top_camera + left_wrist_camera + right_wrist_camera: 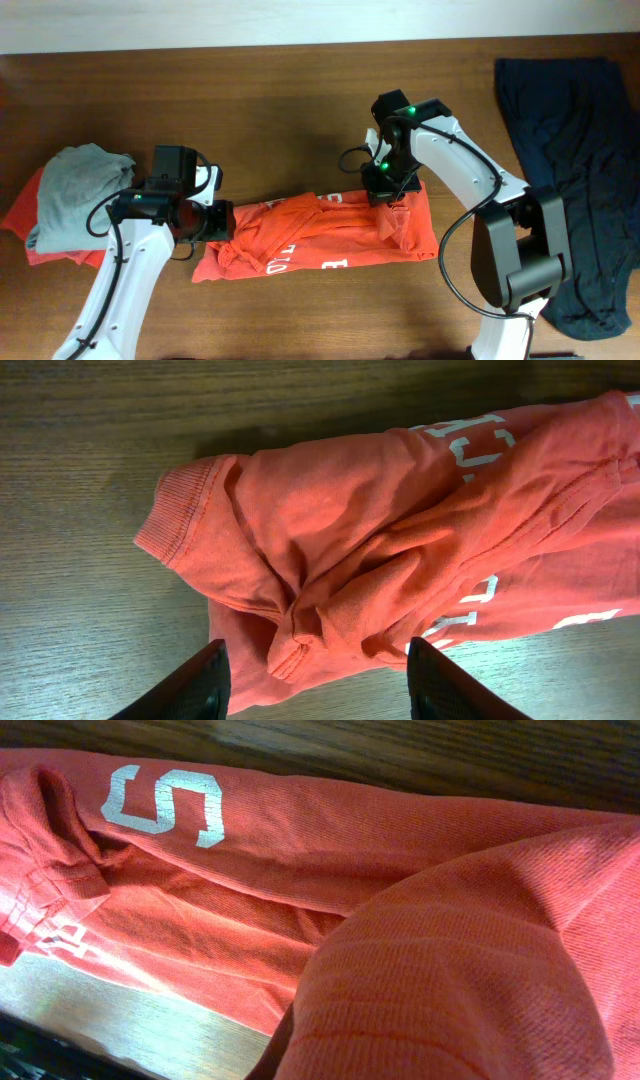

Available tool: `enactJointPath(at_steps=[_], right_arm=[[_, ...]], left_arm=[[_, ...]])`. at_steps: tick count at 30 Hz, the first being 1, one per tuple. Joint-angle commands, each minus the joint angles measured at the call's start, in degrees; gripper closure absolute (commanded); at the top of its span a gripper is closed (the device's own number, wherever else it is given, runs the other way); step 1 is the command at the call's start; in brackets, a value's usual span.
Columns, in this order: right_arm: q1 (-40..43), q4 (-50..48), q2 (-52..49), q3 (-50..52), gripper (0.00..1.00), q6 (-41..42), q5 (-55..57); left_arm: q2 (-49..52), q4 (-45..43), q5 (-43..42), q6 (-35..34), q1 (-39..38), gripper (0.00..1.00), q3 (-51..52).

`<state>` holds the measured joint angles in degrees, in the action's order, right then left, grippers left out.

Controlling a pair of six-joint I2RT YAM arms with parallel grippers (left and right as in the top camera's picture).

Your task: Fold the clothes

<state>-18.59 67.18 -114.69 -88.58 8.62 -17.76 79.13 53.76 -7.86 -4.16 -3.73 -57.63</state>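
The clothes, one orange-red T-shirt (320,235) with white lettering, lie bunched into a rough band across the middle of the table. My left gripper (222,222) is at the shirt's left end, by the ribbed collar (165,520). It is open (315,660), its two dark fingers (200,685) standing either side of a crumpled fold without pinching it. My right gripper (392,190) is at the shirt's upper right edge, shut on a raised fold of the fabric (470,970). That fold fills the lower right of the right wrist view and hides the fingers.
A light grey shirt (75,190) lies heaped on another orange garment (20,215) at the far left. A dark navy garment (580,160) covers the right side of the table. Bare wood (250,110) shows behind and in front of the shirt.
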Motion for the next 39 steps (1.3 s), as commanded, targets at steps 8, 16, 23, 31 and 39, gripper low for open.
enactJointPath(at_steps=[8, 16, 23, 31, 39], right_arm=[[-5.2, -0.2, 0.9, -0.5, 0.81, 1.1, 0.5], [-8.5, -0.1, 0.9, -0.5, 0.59, 0.0, 0.5], [-5.7, 3.2, 0.9, -1.0, 0.64, -0.7, 11.1], [0.7, 8.3, 0.9, -1.4, 0.60, -2.6, 9.5], [-1.8, 8.1, 0.9, 2.1, 0.53, -3.9, 6.4]], left_arm=[[-0.2, 0.1, 0.4, -0.5, 0.2, 0.43, 0.1], [-0.2, 0.1, 0.4, -0.6, 0.2, 0.43, 0.1], [-0.2, 0.0, 0.4, -0.5, 0.2, 0.43, 0.1], [-0.2, 0.1, 0.4, -0.6, 0.2, 0.43, 0.1], [-0.2, 0.4, 0.2, -0.6, 0.2, 0.43, 0.1]])
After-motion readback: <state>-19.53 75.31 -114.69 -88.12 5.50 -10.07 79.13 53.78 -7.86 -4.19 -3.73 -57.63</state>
